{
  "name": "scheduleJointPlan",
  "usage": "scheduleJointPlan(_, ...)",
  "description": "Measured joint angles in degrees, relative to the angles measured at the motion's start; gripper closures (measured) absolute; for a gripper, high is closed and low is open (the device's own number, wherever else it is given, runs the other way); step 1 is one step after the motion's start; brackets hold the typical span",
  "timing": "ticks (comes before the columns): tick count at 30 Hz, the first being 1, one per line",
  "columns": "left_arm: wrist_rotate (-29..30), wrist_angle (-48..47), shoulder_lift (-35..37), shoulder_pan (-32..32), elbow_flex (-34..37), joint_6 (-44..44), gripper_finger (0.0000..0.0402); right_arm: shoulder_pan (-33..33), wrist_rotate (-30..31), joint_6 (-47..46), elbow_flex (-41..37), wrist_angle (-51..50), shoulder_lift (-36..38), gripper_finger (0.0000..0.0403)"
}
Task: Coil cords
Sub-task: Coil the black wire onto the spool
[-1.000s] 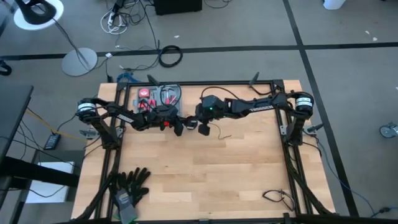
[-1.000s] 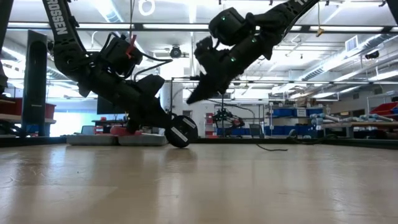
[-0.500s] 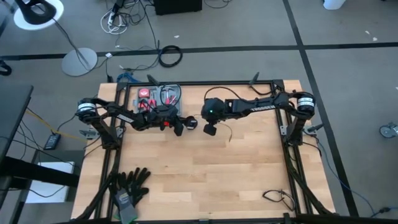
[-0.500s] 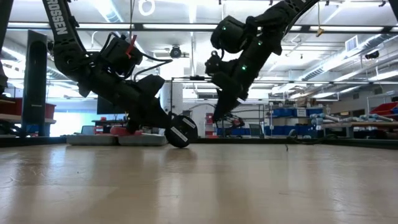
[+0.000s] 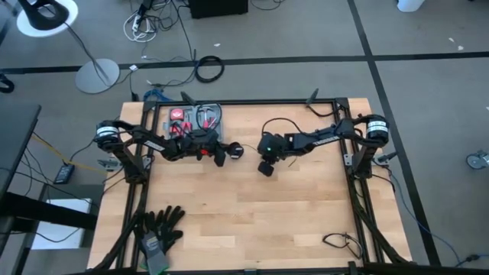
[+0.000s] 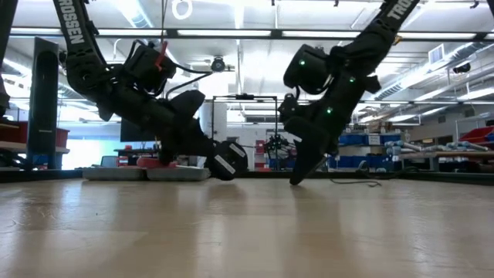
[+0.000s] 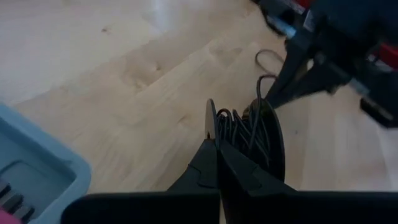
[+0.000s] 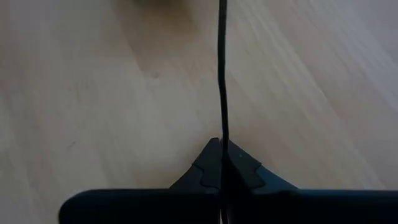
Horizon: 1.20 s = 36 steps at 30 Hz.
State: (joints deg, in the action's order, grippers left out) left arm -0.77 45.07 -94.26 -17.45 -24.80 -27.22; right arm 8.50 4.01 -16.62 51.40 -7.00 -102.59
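Right, both arms are at the far half of the worktop (image 5: 252, 221), facing each other across a small gap. The left gripper (image 7: 214, 134) is low at the wood just beside the grey tray (image 5: 195, 118), its fingers (image 7: 208, 163) clenched on the cords (image 7: 249, 134): in the left wrist view several turns of thin black wire sit bunched against a round black puck (image 6: 229, 159) right at the tips. I take that bundle as the coil so far. The right gripper (image 8: 222, 144) is pitched steeply down near the middle of the worktop, tips close to the surface in the low view, fingers (image 8: 208, 163) pinched shut on a single strand of the same wire that runs straight away from them over the bare wood. From above I can just make out a thin loop arching between the two grippers, and in the low view a short slack tail lies on the wood behind the right arm. My read on progress: partway. Some turns are gathered at the puck and held, but the strand in the right fingers and the loose tail are not yet wound in. What remains, I judge, is to carry that free length round the held bundle, then lay the coil down. A pair of black gloves (image 5: 160, 225) lies at the near left corner, well apart from the work.
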Motion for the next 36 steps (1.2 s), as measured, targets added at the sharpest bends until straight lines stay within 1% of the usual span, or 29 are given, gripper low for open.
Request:
scheduleJointPlan(3, 0.1, 0.6, 0.0, 0.0, 0.0, -0.1, 0.0401, -1.5, 0.9, -1.2, -1.2, 2.4, 0.0, 0.0403)
scheduleJointPlan(7, 0.1, 1.0, 0.0, 0.0, 0.0, -0.7, 0.0401, -3.3, 1.7, -1.1, -1.2, 2.6, -0.1, 0.0397)
scheduleJointPlan(10, 1.3, 1.0, 0.0, 0.3, 0.0, -0.7, 0.0401, -4.4, 1.7, -0.8, -1.2, 2.3, -0.1, 0.0394)
scheduleJointPlan(15, 6.5, 1.1, 0.1, 2.8, 0.0, -0.2, 0.0401, -6.1, 3.7, -0.7, -1.2, 0.6, -0.1, 0.0397)
scheduleJointPlan(20, 11.6, 1.1, 0.1, 6.0, -0.1, 0.9, 0.0401, -7.2, 3.7, -0.8, -1.5, -0.4, 0.8, 0.0401)
scheduleJointPlan(23, 13.9, 1.3, 0.1, 8.1, -0.1, 1.3, 0.0401, -8.3, 3.0, -2.8, -5.0, 1.0, 3.7, 0.0401)
scheduleJointPlan(27, 14.9, 1.3, 0.1, 10.3, -0.1, 1.3, 0.0401, -10.0, 2.3, -8.0, -15.3, 8.5, 11.4, 0.0402)
scheduleJointPlan(29, 15.8, 1.5, 0.1, 11.3, -0.1, 1.7, 0.0401, -10.9, 3.3, -11.1, -20.8, 16.4, 15.5, 0.0402)
scheduleJointPlan(31, 16.3, 2.6, 0.1, 12.0, -0.1, 2.8, 0.0401, -12.0, 6.0, -14.0, -25.1, 25.3, 18.2, 0.0402)
scheduleJointPlan(34, 17.2, 4.4, 0.2, 13.2, -0.2, 3.8, 0.0401, -13.4, 11.5, -15.3, -28.8, 33.7, 17.7, 0.0402)
scheduleJointPlan(36, 18.2, 5.4, 0.2, 13.6, -0.2, 4.4, 0.0402, -13.5, 12.1, -15.3, -28.2, 35.1, 16.2, 0.0402)
